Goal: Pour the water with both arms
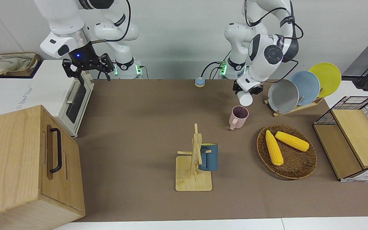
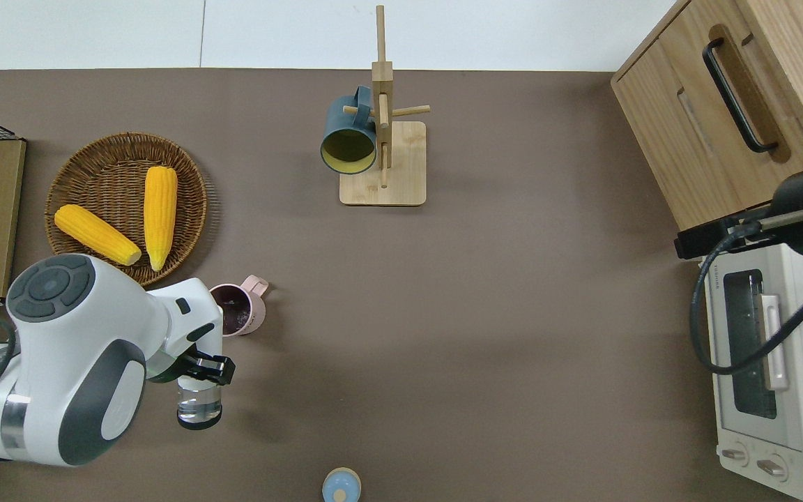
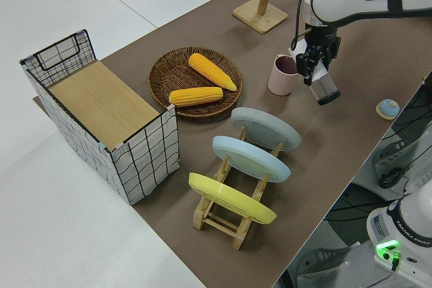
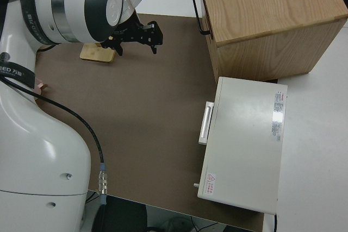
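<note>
Overhead view: two corn cobs (image 2: 98,234) in basket (image 2: 88,150)

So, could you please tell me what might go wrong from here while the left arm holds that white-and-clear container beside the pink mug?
1. The left gripper holds the tilted white-and-clear container over bare brown table mat, nearer the robots than the pink mug; any water leaving now would likely hit the mat.
2. The pink mug stands close under the left arm's wrist, so a swing toward it could knock it over.
3. The open right gripper hangs by the white toaster oven and could clip it.
</note>
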